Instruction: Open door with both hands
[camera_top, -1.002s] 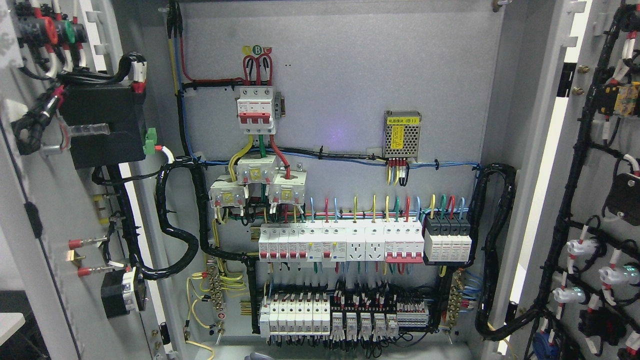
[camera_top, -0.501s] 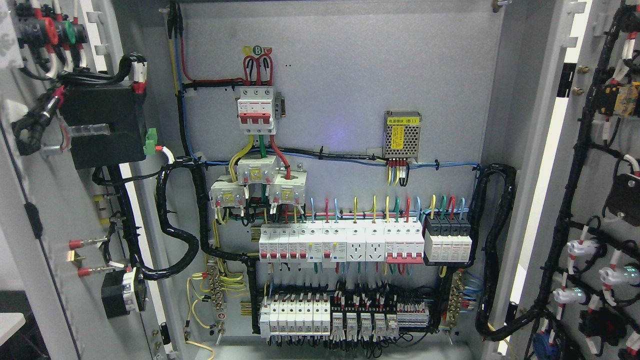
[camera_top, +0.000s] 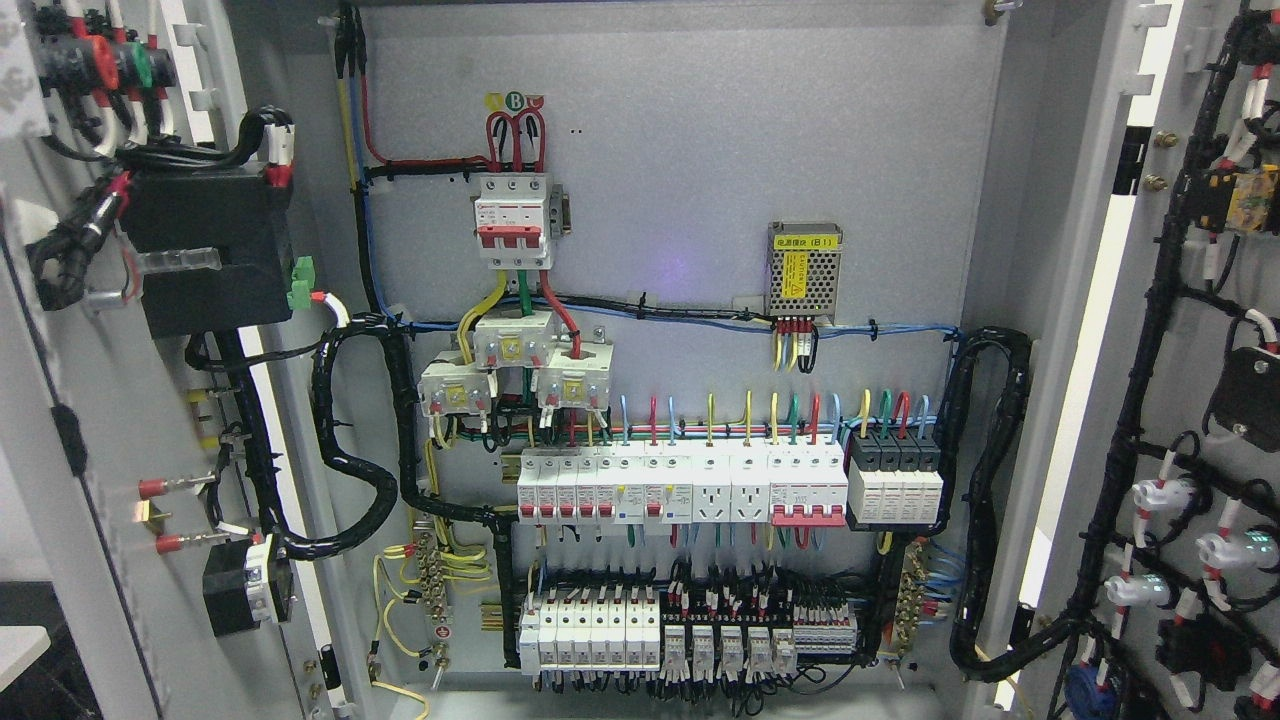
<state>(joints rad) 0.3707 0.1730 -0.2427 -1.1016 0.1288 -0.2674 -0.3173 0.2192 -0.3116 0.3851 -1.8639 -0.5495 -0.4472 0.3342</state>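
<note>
Head view: neither arm nor hand shows, so the state of their fingers cannot be told. The left door stands swung wide at nine o'clock, the right door at three, long axes upright, wired inner faces flanking the cabinet backplate.

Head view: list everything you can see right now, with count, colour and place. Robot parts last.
left door: one, grey, swung open at the left edge, black wiring on its inner face
right door: one, grey, swung open at the right edge, black wiring on its inner face
back panel: one, grey, centre
main breaker: one, white with red, upper centre
power supply: one, metal mesh with yellow label, right of centre
breaker row: one, mostly white, across the middle
lower terminal row: one, white and black, bottom
black conduit loops: two, either side of the panel
robot hands: none in view
</note>
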